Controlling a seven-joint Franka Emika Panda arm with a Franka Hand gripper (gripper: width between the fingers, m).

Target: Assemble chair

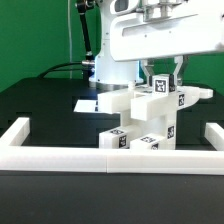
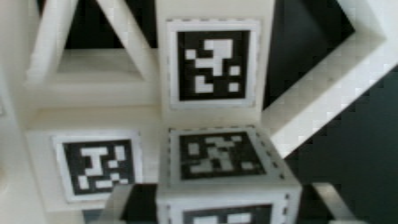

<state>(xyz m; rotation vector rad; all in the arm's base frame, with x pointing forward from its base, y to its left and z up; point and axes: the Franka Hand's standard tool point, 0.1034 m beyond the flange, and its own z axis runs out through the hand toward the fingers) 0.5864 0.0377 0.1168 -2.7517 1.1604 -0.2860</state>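
The chair [image 1: 140, 122], partly assembled from chunky white tagged pieces, stands on the black counter [image 1: 45, 105] well back from its front edge, touching or just behind the low white barrier [image 1: 110, 158] that runs across the counter and turns back at both front corners. Its long axis is upright: stacked blocks low down carry a flat slab [image 1: 120, 100] that juts toward the exterior view's left, and a tagged post [image 1: 160, 90] rises at the exterior view's right. Which face is the chair's front cannot be told. The tool [image 1: 163, 75] hangs directly over that post, its dark fingers [image 1: 181, 72] reaching down on either side of the post's top; they pinch it. The wrist view looks down the post's tagged faces [image 2: 215, 62] into a lattice of white bars. The step in hand appears to be seating or tightening an upright part on the growing frame. The next move probably calls for a straight vertical press or turn along the post's axis, the stack kept braced against the barrier, since a sideways push could topple the tall build. The marker board [image 1: 88, 104] lies behind, toward the counter's rear.
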